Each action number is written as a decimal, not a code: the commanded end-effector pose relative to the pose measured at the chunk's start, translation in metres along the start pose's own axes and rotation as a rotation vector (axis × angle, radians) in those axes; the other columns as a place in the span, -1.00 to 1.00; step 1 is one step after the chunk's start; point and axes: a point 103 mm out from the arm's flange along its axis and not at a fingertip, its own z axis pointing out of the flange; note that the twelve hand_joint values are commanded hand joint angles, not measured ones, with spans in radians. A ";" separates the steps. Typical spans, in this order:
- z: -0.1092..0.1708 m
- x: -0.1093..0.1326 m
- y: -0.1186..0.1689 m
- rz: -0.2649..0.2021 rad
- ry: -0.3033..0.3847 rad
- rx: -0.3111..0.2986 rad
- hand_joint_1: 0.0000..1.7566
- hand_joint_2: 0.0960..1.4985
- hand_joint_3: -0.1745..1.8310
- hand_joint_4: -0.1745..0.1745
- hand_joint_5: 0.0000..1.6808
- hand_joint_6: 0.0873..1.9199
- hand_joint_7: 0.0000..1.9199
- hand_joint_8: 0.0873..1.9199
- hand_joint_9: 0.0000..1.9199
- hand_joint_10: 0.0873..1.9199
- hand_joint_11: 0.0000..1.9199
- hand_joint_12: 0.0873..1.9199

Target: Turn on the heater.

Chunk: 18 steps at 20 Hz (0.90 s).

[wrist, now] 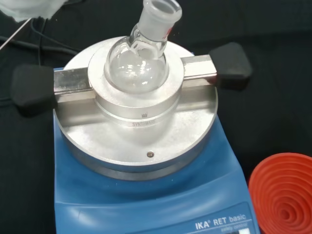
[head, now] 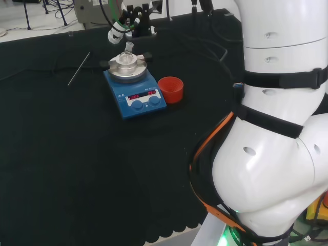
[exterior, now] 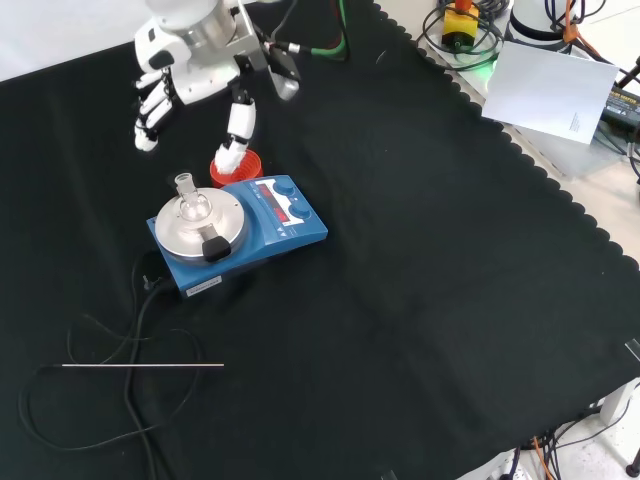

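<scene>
Black cloth covers the bench, and in the head view the blue heater (head: 135, 87) sits toward its far left part, a clear round flask (head: 126, 55) seated in the metal block on its plate, red figures lit on its front panel above two blue knobs (head: 145, 104). A red funnel (head: 170, 89) stands just to its right, and a thin metal rod (head: 78, 69) lies to its left. From the front view, the hand (exterior: 160, 88) hangs above and behind the heater (exterior: 238, 232), holding nothing, its fingers (exterior: 150, 110) relaxed and drooping while its thumb (exterior: 236, 130) points down toward the funnel (exterior: 236, 167); it touches neither. The knobs (exterior: 285, 186) face that view's upper right, and a black cable (exterior: 140, 330) trails off the heater toward the rod (exterior: 142, 366). At the wrist, the camera looks straight down on the flask (wrist: 138, 61), the silver block and its black-ended handles (wrist: 33, 89), with the funnel (wrist: 283, 190) beside the blue body (wrist: 146, 204). My reading: the hand is drawing away, the control already worked. Next it needs to move up and back, away from the heater, without knocking the funnel or flask.
</scene>
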 end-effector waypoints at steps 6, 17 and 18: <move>-0.004 -0.015 -0.044 0.007 0.004 -0.015 -0.31 -0.17 -0.52 -0.06 -0.57 -0.99 -0.79 -0.39 -0.57 -0.33 -0.98 0.44; 0.011 -0.076 -0.092 0.039 0.004 -0.013 -0.13 -0.14 -0.42 -0.07 -0.59 -1.00 -0.79 -0.39 -0.56 -0.34 -0.92 0.44; 0.015 -0.079 -0.100 0.040 -0.008 -0.006 -0.10 -0.16 -0.38 -0.07 -0.59 -1.00 -0.78 -0.39 -0.55 -0.34 -0.90 0.43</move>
